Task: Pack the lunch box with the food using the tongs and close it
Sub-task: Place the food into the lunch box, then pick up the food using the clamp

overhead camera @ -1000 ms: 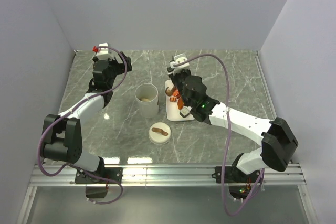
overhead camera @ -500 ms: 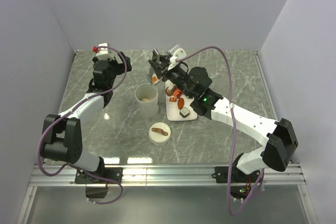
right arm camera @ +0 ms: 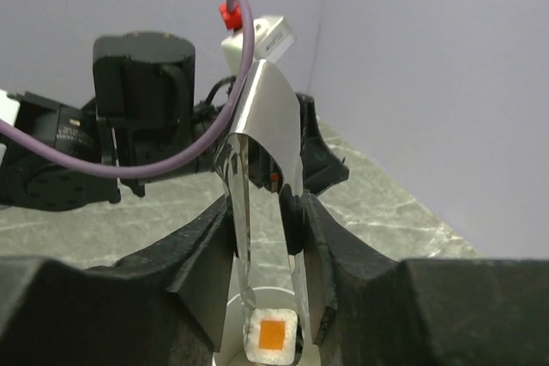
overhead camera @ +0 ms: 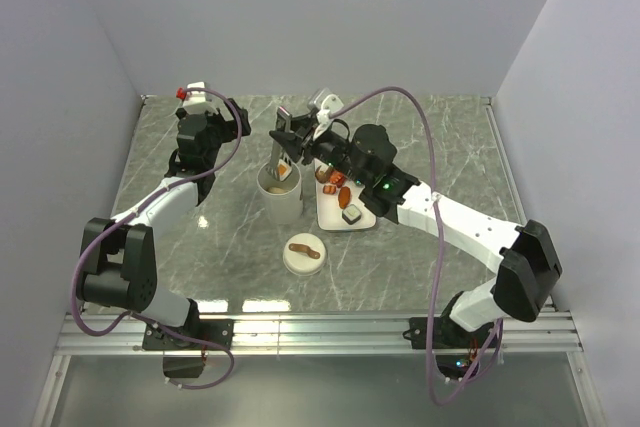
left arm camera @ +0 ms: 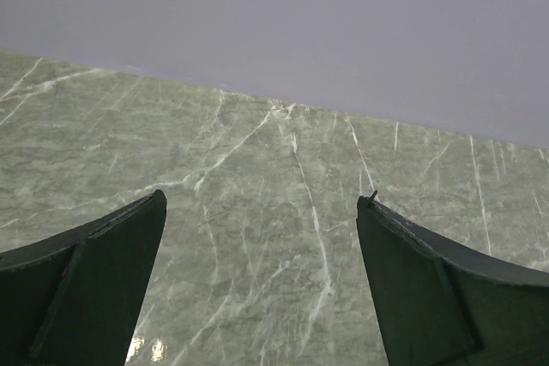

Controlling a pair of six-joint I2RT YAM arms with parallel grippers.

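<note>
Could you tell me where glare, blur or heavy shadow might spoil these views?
Top external: evenly lit and sharp, pale reflections on the table near its front edge. Left wrist: small glare spots at the bottom edge; fingers of the left gripper dark, featureless. Right wrist: the tongs gleam mirror-like; fingers of the right gripper soft and shadowed.

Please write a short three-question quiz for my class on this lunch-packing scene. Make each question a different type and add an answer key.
1. True or false: the lid already sits on the lunch box.
2. Multiple choice: what is the right gripper holding? A) the tongs B) the lid C) nothing
3. Fill in the blank: the tongs pinch a white piece with an ______ centre.

Key: 1 false, because the lid lies on the table in front of the open lunch box; 2 A; 3 orange.
</note>
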